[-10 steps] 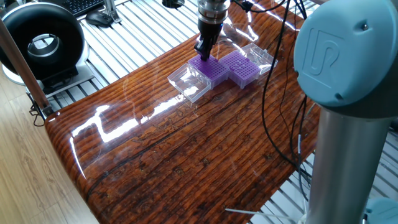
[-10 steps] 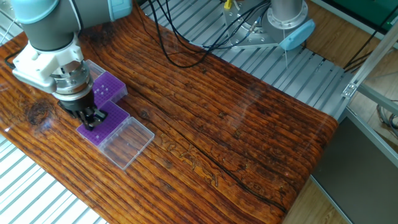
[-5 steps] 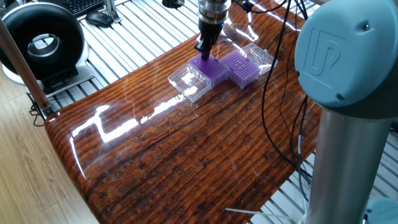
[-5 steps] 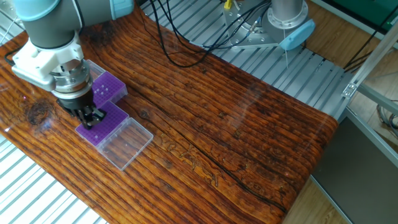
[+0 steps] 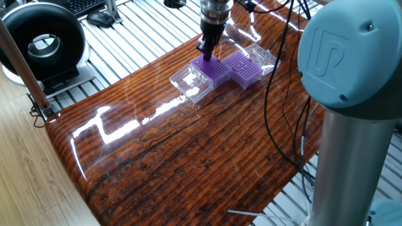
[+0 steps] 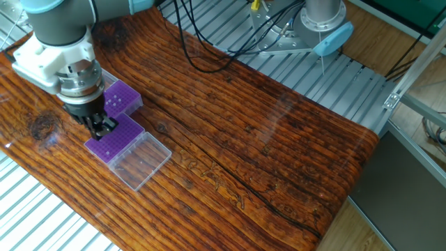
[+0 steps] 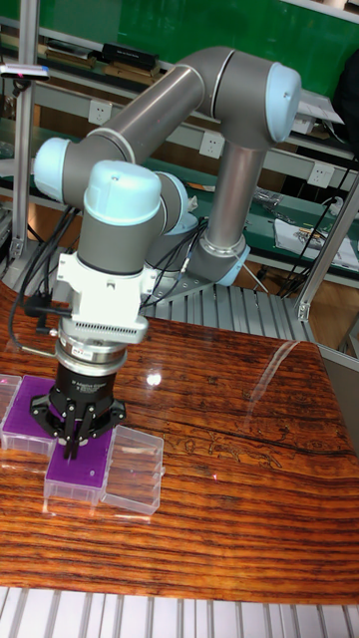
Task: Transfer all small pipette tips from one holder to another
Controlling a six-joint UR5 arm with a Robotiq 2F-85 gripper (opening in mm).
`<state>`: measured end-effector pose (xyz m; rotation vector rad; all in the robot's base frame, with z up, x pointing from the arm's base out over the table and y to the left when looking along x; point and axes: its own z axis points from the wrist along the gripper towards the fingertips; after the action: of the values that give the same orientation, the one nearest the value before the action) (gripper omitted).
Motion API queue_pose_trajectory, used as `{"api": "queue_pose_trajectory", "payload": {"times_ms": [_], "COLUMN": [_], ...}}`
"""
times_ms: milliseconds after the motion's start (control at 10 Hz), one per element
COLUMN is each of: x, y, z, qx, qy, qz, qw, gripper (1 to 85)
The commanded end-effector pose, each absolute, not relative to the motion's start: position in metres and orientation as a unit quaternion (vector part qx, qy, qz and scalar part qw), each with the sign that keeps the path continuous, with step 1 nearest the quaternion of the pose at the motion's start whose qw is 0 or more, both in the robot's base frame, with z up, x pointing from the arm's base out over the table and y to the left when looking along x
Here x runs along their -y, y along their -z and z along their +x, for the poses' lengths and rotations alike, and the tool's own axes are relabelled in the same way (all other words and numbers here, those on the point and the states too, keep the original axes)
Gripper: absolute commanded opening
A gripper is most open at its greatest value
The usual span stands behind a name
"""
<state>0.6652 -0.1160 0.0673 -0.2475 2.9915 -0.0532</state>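
The gripper [image 7: 73, 446] hangs just above the nearer purple rack [image 7: 80, 469], its jaws drawn close together. Whether a small pipette tip sits between them cannot be told; tips are too small to see.

Two vivid purple grid racks [image 6: 111, 139] are seen under and beside the black gripper [image 6: 100, 125], each with a clear colourless lid [image 6: 141, 160]. The table [image 6: 265, 146] is striped reddish-brown wood grain. The arm [image 7: 150, 120] is grey with pale blue caps.
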Motion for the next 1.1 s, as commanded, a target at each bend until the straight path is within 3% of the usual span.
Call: {"api": "queue_pose_trajectory", "payload": {"times_ms": [0,1000], "x": [0.118,0.153], "y": [-0.077,-0.093], "z": [0.664,0.640], "qx": [-0.995,-0.994], "qy": [0.021,0.053], "qz": [-0.066,-0.061], "qw": [0.079,0.077], "gripper": [1.0,1.0]}}
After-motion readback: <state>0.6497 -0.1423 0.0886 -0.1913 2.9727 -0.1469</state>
